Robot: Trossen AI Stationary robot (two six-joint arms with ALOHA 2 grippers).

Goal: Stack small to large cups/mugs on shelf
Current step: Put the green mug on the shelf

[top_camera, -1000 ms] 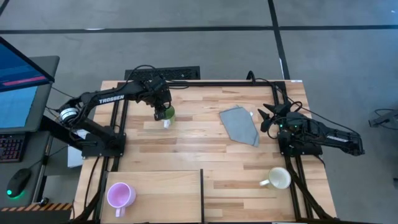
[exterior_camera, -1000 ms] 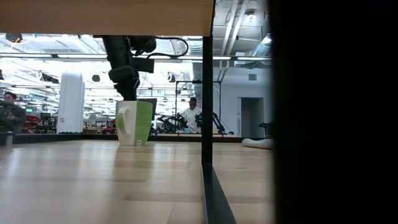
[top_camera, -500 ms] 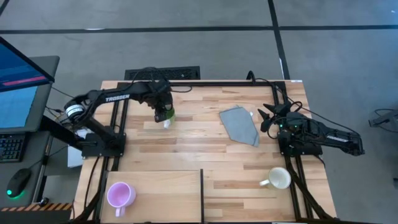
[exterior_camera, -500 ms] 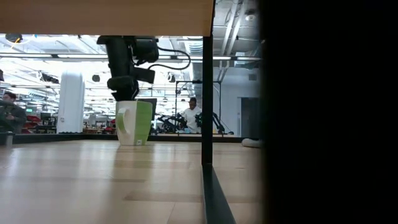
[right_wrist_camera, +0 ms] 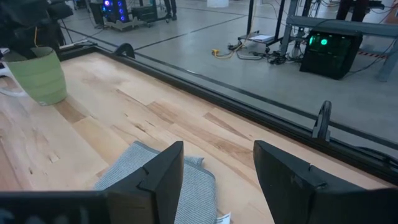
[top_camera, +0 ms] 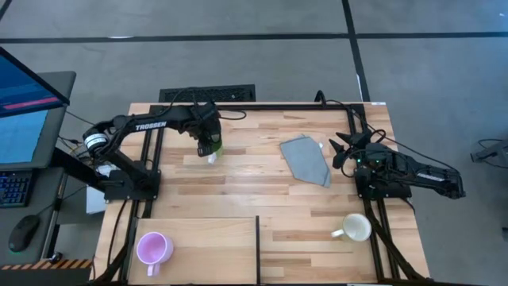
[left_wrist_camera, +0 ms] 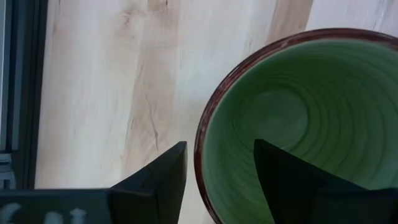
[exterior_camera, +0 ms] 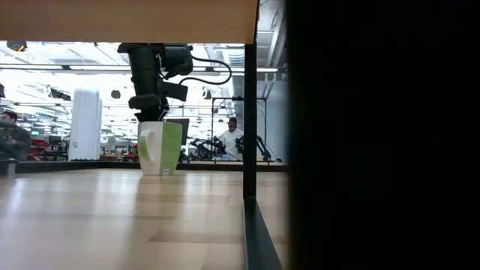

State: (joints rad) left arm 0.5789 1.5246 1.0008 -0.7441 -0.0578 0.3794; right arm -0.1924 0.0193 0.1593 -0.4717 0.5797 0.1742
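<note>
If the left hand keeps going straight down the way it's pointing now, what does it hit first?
The green mug. The left hand points down at it with its open fingers either side of the rim: one outside the wall, one over the inside. That inner finger would likely meet the mug's bottom first, though depth is unclear.

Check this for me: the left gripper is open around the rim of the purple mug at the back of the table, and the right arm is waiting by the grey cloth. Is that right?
One thing is wrong: the mug is green, not purple. The left wrist view shows the left gripper open astride the green mug's rim. The high view shows the purple mug at the table's front. The right gripper does wait by the grey cloth.
</note>
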